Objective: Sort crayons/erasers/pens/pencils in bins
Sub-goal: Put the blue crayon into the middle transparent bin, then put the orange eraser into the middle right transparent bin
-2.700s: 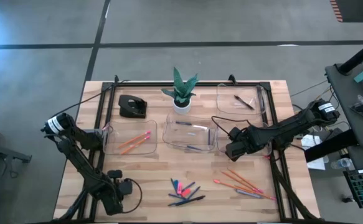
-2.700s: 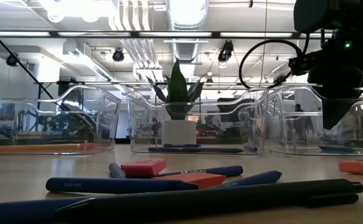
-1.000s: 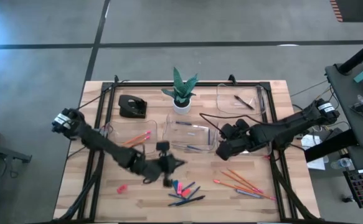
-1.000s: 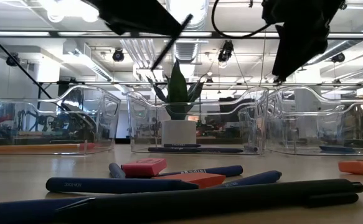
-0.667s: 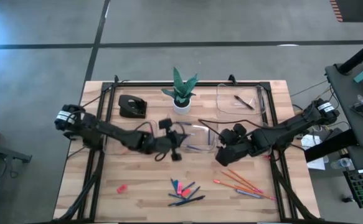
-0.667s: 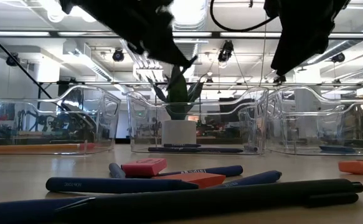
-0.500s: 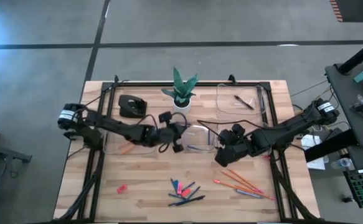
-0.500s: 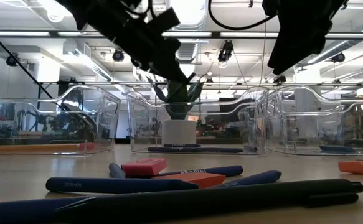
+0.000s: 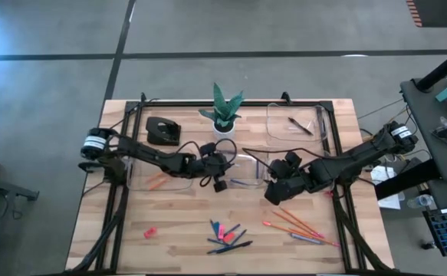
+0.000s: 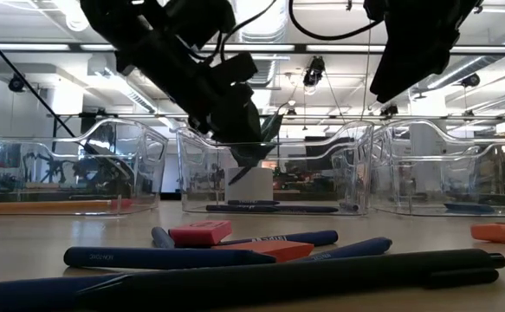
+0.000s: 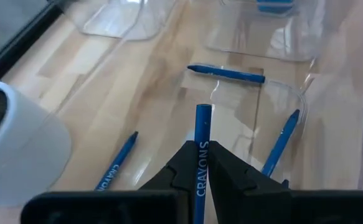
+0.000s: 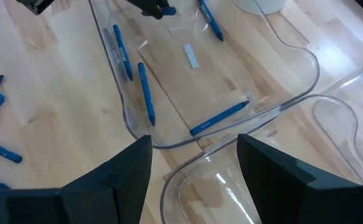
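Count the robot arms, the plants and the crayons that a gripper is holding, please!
Robot arms: 2, ending in the left gripper and the right gripper
Plants: 1, the potted plant
Crayons held: 1, the blue crayon in the left gripper
Total: 4

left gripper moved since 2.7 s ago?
Yes. The left gripper went from the table's front-left corner to the middle bin, by the plant.
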